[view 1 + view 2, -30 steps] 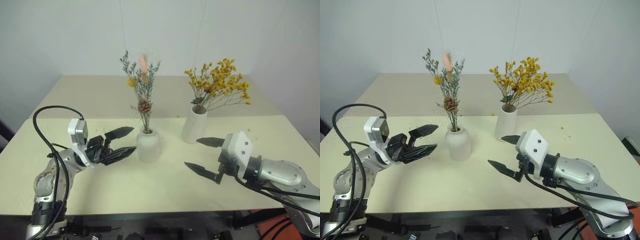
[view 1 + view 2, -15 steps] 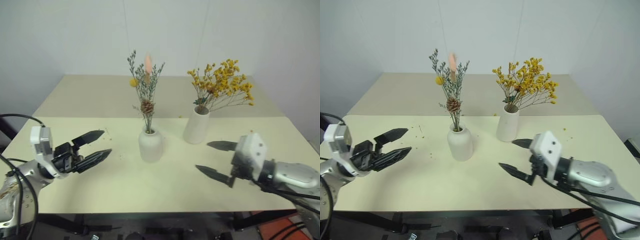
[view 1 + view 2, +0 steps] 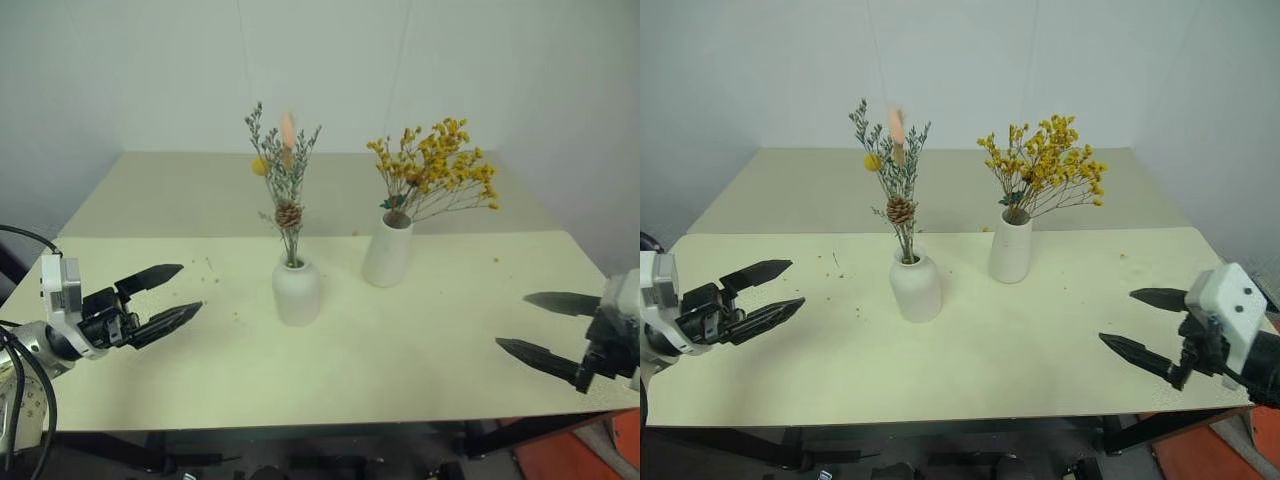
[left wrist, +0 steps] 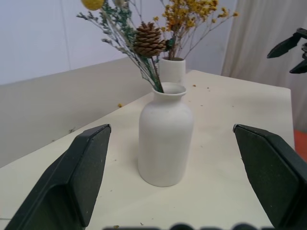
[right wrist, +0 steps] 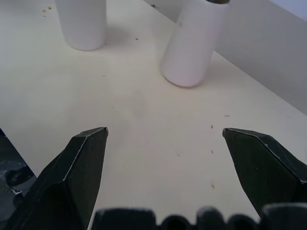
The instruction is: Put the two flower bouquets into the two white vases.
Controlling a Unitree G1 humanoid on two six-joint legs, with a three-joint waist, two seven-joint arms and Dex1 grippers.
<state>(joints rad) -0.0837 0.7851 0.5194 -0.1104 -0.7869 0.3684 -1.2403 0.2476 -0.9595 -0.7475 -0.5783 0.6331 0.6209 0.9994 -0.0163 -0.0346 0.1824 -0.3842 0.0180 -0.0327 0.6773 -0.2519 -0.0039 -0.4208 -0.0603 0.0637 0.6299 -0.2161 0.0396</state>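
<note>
A bare test room or lab is showing here: plain white walls are standing behind two cream tables pushed together, nothing homely is sitting around, and an orange floor patch is peeking out at the near right.

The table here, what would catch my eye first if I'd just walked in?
Two white vases near the middle of the cream table, each holding dried flowers: the squat vase has a grey-green sprig with a pinecone, and the taller vase beside it a bushy yellow bunch. At either side, the left gripper and right gripper hang open and empty.
</note>
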